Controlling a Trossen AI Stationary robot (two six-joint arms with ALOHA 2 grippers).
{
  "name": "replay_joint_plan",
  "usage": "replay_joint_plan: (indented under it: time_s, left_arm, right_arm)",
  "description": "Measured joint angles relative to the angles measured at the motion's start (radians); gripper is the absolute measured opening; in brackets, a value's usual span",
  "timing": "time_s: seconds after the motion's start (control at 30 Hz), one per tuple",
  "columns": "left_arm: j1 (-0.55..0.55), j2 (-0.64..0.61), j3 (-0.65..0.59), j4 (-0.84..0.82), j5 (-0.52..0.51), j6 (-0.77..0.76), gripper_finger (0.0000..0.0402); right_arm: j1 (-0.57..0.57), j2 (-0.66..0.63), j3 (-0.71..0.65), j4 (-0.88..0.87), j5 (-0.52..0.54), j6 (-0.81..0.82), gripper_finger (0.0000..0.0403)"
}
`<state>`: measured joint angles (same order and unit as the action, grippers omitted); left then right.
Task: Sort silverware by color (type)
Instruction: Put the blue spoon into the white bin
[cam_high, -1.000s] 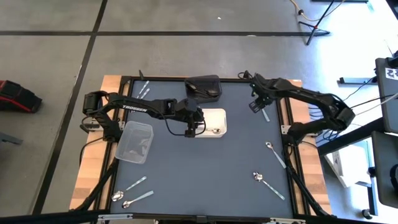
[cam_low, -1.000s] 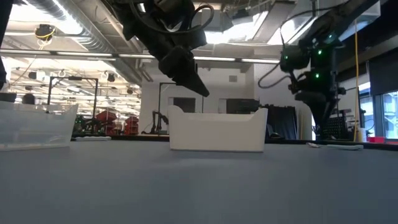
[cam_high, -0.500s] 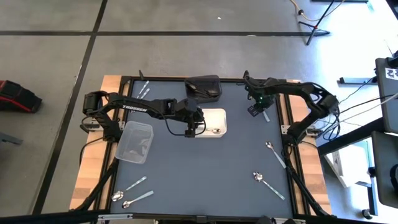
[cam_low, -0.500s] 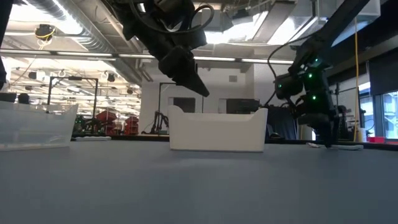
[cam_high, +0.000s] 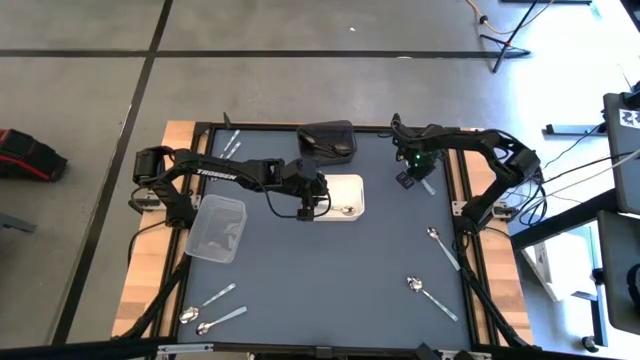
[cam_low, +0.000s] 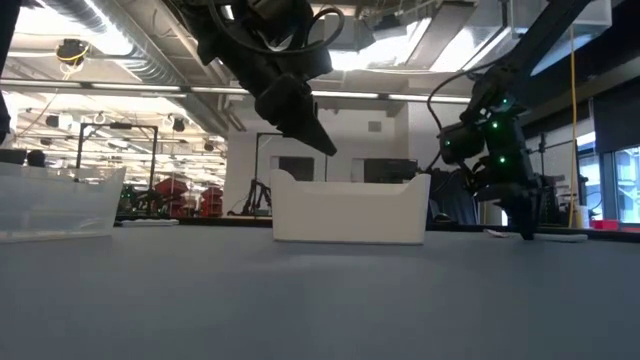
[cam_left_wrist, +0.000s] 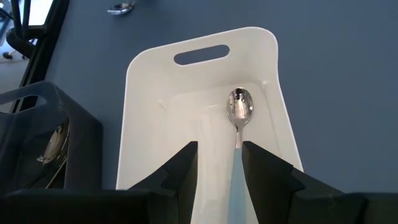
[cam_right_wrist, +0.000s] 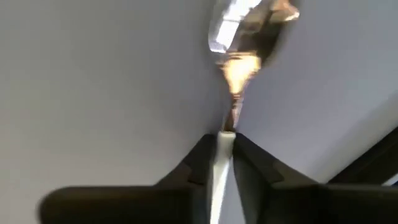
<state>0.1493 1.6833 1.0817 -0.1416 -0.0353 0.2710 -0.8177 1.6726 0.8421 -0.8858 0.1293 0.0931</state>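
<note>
My right gripper (cam_high: 411, 177) is down at the table near the far right edge, shut on a shiny silver spoon (cam_high: 427, 185). My left gripper (cam_high: 310, 208) hangs open above the white tray (cam_high: 352, 183), clear of it in the low view (cam_low: 318, 140). One silver spoon (cam_left_wrist: 239, 109) lies flat on the tray's floor, its handle running below the gap between my left fingers. More spoons lie flat on the table: a pair near the left near corner (cam_high: 212, 308), two on the right side (cam_high: 443, 248) (cam_high: 430, 297), and some at the far left edge (cam_high: 232, 148). My right gripper pinches the spoon's handle (cam_right_wrist: 231, 118) between its two fingers, which lie along the handle. The bowl (cam_right_wrist: 249, 25) points away beyond the fingertips. The fingers come down from above (cam_low: 524, 230), and the spoon appears to lie level on the table (cam_low: 545, 236).
A black tray (cam_high: 328, 140) stands at the far edge just behind the white one, with something small and pale inside (cam_left_wrist: 53, 142). A clear container (cam_high: 218, 227) sits left of centre. The table's middle is bare blue-grey surface.
My right gripper has come down from well above the table to the spoon at the far right edge, its arm folding in. My left arm has kept still above the white tray.
</note>
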Motion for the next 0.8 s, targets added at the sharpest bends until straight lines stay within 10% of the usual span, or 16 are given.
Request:
replay_joint_plan:
  time_s: [0.4, 0.8]
  left_arm:
    - [-0.010, -0.034, 0.000, -0.010, -0.007, 0.000, 0.0121]
    - [-0.045, -0.235, -0.125, 0.050, 0.001, 0.027, 0.0121]
  right_arm:
    - [0.046, -0.039, -0.007, 0.018, 0.055, -0.060, 0.0012]
    - [0.277, -0.347, 0.037, 0.033, 0.072, -0.041, 0.0015]
